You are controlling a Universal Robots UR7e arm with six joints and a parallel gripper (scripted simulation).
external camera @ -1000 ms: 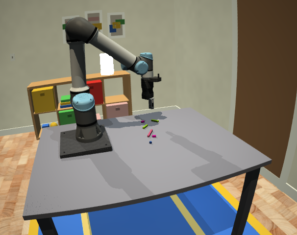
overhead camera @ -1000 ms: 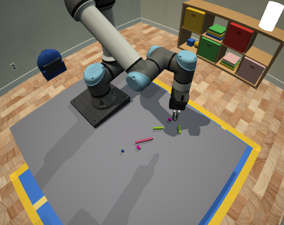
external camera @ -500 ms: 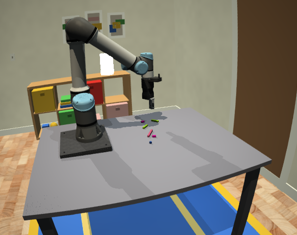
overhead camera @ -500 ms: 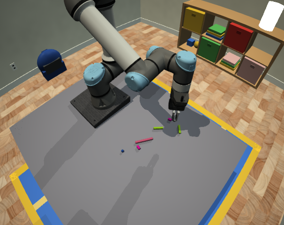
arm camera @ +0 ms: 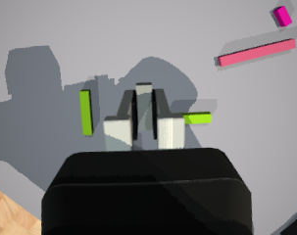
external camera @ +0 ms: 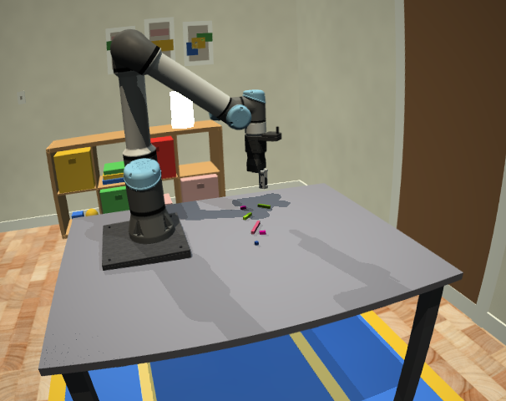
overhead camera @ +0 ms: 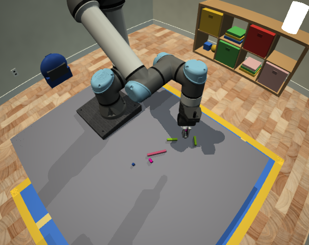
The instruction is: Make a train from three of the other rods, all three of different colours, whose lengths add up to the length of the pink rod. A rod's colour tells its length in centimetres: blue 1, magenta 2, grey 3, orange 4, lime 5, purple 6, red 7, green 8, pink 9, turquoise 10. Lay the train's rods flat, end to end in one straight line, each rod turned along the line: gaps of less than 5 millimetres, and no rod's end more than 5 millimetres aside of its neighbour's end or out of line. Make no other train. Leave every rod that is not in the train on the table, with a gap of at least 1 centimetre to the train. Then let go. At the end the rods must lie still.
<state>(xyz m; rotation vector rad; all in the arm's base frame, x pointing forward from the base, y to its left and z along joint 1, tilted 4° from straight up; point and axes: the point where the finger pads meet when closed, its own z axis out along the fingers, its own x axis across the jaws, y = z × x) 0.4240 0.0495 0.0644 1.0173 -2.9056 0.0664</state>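
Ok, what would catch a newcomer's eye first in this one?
The big arm reaching out over the grey table, its gripper hanging above the surface, shut on a small greyish rod. Under it tiny rods lie scattered: the long pink rod is brightest, with a lime rod and another lime rod nearer the gripper.
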